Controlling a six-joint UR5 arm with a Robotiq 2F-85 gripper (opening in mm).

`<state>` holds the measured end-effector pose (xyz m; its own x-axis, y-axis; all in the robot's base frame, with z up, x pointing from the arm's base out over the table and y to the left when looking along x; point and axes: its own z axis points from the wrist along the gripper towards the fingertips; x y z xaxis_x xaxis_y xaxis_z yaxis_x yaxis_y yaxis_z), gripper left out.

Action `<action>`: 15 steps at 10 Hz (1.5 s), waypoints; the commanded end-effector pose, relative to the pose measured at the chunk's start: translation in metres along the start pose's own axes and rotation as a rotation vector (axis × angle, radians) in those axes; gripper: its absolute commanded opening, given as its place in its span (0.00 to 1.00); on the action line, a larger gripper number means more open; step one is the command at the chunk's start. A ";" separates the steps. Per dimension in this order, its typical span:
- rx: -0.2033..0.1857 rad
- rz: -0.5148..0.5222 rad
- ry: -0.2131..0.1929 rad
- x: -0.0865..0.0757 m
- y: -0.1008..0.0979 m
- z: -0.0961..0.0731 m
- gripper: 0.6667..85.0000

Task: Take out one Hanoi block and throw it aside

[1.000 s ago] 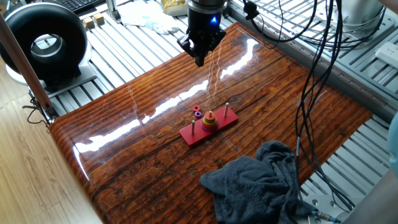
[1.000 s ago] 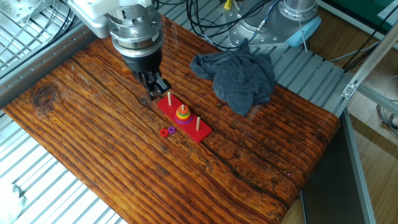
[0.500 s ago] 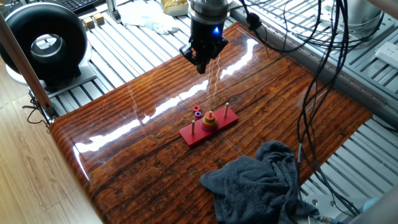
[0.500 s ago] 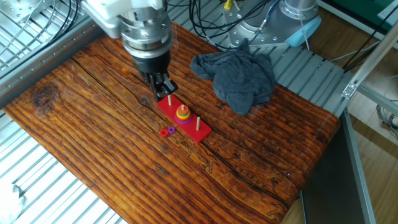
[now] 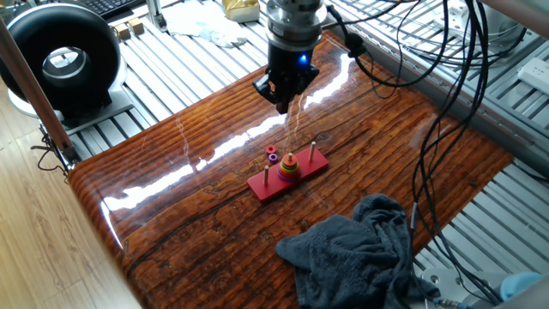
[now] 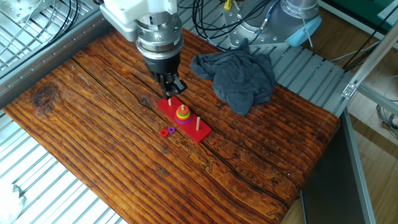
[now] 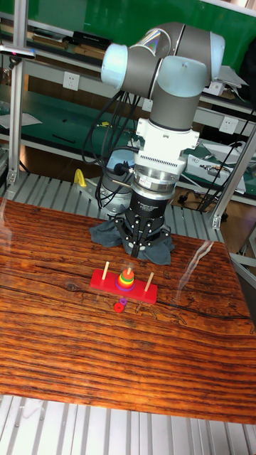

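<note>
Glossy grained wood surface [image 5: 197,197]; beside its red plastic peg base [image 5: 287,178], a matt grey cloth [image 5: 360,249].

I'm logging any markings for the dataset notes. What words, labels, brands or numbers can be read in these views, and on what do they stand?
None can be read.
The red base with its stack of rings, the loose red ring and the purple ring carry no visible text.
The gripper and arm show no legible label at this size.
The grey cloth is plain.
</note>
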<state>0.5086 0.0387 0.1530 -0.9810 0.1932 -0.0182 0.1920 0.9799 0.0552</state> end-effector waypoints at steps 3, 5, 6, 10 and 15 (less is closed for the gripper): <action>-0.021 0.003 0.065 0.031 0.002 0.001 0.00; -0.020 0.006 0.060 0.033 0.002 0.003 0.00; -0.026 0.012 0.060 0.035 0.005 0.001 0.00; 0.019 0.039 0.025 0.021 0.000 0.002 0.00; -0.125 0.055 0.062 0.028 0.030 0.004 0.22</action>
<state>0.4910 0.0572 0.1468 -0.9702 0.2419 0.0161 0.2421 0.9637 0.1125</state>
